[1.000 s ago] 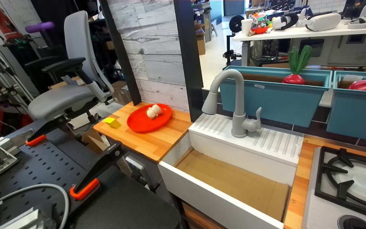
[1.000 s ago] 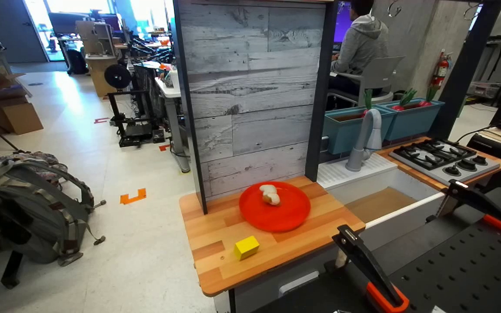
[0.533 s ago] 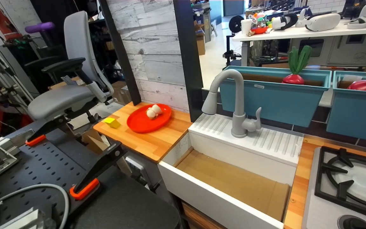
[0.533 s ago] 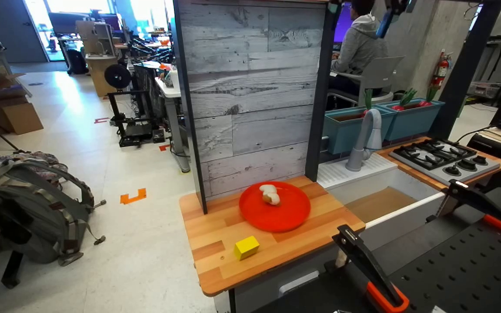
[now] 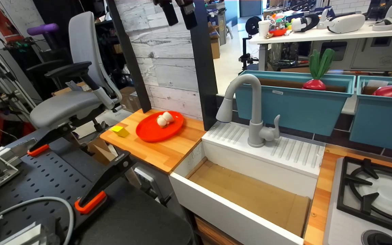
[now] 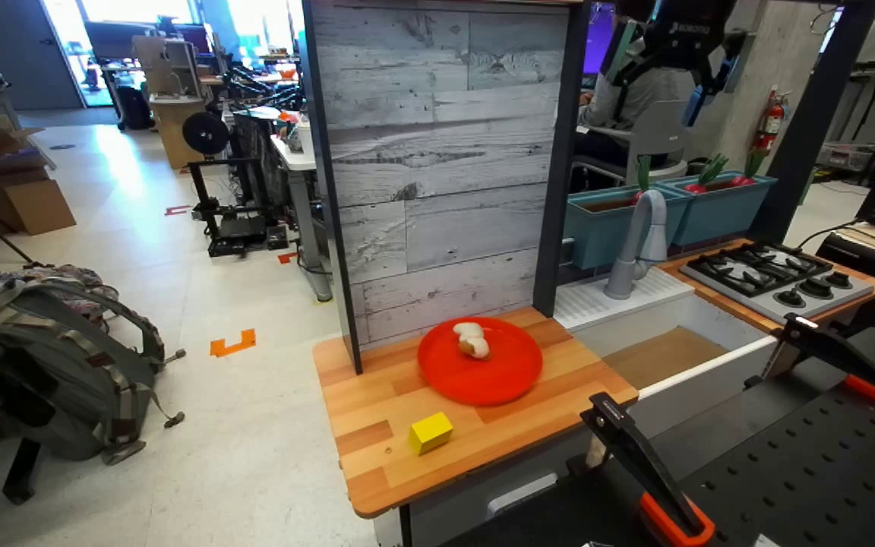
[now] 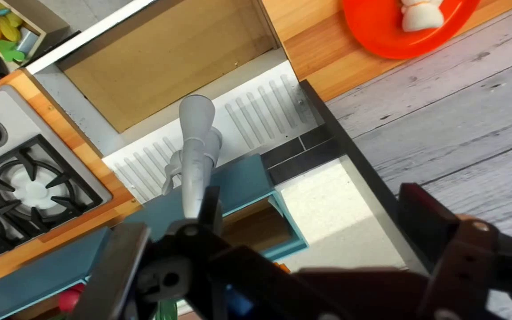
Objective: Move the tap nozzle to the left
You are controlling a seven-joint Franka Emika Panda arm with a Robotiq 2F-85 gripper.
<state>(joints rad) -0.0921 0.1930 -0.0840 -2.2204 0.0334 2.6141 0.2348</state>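
Observation:
The tap nozzle, a matte grey gooseneck spout, stands upright behind the sink in both exterior views point(image 5: 257, 98) point(image 6: 655, 235). In the wrist view, the nozzle point(image 7: 193, 155) is seen from above, its outlet end toward the sink basin. Its small grey lever handle point(image 5: 276, 128) sits at the base. My gripper is high above the sink area, at the top edge of both exterior views point(image 5: 181, 23) point(image 6: 658, 87). It is open and empty, with fingers wide apart in the wrist view point(image 7: 311, 198). One finger overlaps the spout's arch there; it appears apart from it in the exterior views.
Teal planters point(image 5: 289, 109) stand behind the spout. A black post point(image 5: 201, 61) and whitewashed plank panel point(image 5: 172, 71) rise beside the sink point(image 5: 237, 217). A red plate point(image 5: 148, 131) with white pieces and a yellow block point(image 5: 120, 131) lie on the wooden counter. A stove point(image 5: 386, 197) adjoins the sink.
My gripper has come down into view from above. Half a second ago only a little of it showed in an exterior view. The tap nozzle has not moved.

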